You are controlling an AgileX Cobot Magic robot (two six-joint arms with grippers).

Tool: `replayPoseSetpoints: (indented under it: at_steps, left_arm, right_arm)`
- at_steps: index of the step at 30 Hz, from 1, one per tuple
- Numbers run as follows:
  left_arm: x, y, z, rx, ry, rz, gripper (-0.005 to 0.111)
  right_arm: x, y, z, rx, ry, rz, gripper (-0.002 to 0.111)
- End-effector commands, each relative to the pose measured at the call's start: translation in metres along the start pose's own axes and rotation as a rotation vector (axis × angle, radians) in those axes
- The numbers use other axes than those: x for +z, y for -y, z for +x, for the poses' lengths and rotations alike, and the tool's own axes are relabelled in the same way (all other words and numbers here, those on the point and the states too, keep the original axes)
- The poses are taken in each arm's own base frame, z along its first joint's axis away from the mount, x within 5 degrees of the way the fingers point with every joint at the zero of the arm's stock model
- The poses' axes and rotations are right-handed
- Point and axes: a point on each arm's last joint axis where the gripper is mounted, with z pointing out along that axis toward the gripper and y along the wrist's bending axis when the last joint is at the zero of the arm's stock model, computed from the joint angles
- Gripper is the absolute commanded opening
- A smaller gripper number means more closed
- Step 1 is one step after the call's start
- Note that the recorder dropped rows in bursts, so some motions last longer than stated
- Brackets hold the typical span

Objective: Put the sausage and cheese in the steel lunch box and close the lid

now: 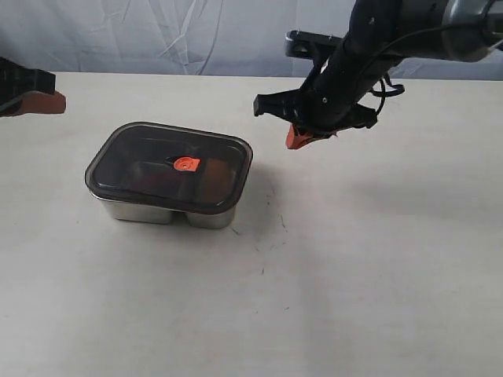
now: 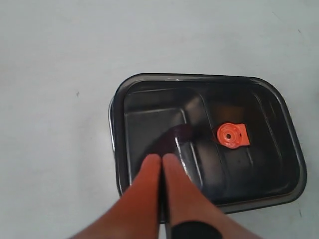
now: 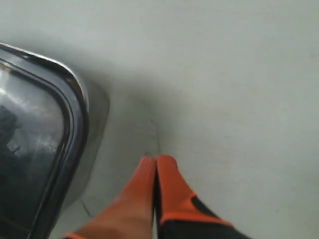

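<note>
The steel lunch box point(image 1: 169, 212) sits left of the table's middle with the dark lid point(image 1: 149, 161) on top, its orange valve tab point(image 1: 186, 164) at centre. The sausage and the cheese are hidden; only dim shapes show through the lid. My left gripper point(image 1: 49, 102) is shut and empty at the far left edge, apart from the box; in its wrist view the gripper point(image 2: 162, 158) hangs above the lid point(image 2: 259, 149) and tab point(image 2: 232, 135). My right gripper point(image 1: 295, 138) is shut and empty, up and to the right of the box; its fingertips point(image 3: 155, 160) hover over bare table beside the lid's corner point(image 3: 75, 114).
The white tabletop point(image 1: 354, 275) spreads around the box. A pale cloth backdrop point(image 1: 157, 31) hangs behind the far edge. The right arm point(image 1: 369, 55) reaches in from the upper right.
</note>
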Motion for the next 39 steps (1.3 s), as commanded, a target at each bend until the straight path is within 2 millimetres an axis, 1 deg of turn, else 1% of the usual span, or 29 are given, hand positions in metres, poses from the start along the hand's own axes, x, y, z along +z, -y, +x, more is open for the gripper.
replayPoseSetpoints:
  at_steps: [1, 4, 7, 12, 14, 22, 26, 35, 39]
  left_arm:
    - [0.018, -0.007, 0.004, -0.043, -0.034, 0.024, 0.000]
    - [0.026, -0.012, 0.007, -0.061, -0.059, 0.026, 0.000]
    - [0.031, -0.015, 0.008, -0.069, -0.064, 0.017, 0.000]
    - [0.030, -0.015, 0.007, -0.067, -0.057, 0.011, 0.000]
    - [0.030, -0.015, 0.007, -0.067, -0.057, 0.011, 0.000]
    - [0.030, -0.016, 0.006, -0.067, -0.048, 0.000, 0.000]
    - [0.030, -0.017, 0.006, -0.067, -0.046, -0.003, 0.000]
    - [0.030, -0.017, 0.006, -0.067, -0.046, -0.003, 0.000]
    - [0.030, -0.017, 0.006, -0.067, -0.047, -0.002, 0.000]
  right_arm:
    - [0.017, -0.008, 0.006, -0.025, -0.026, -0.013, -0.001]
    - [0.023, -0.013, 0.008, -0.021, -0.029, -0.025, -0.001]
    - [0.028, -0.016, 0.011, -0.023, -0.043, -0.030, -0.001]
    - [0.041, -0.017, 0.015, -0.015, -0.069, -0.031, -0.001]
    - [0.042, -0.017, 0.015, -0.011, -0.069, -0.036, -0.001]
    - [0.040, -0.021, 0.009, 0.010, -0.025, -0.068, -0.001]
    - [0.040, -0.024, 0.009, -0.009, -0.019, -0.094, -0.001]
    - [0.040, -0.026, 0.003, -0.005, 0.043, -0.116, -0.001]
    - [0.040, -0.025, 0.003, -0.011, 0.044, -0.111, -0.001]
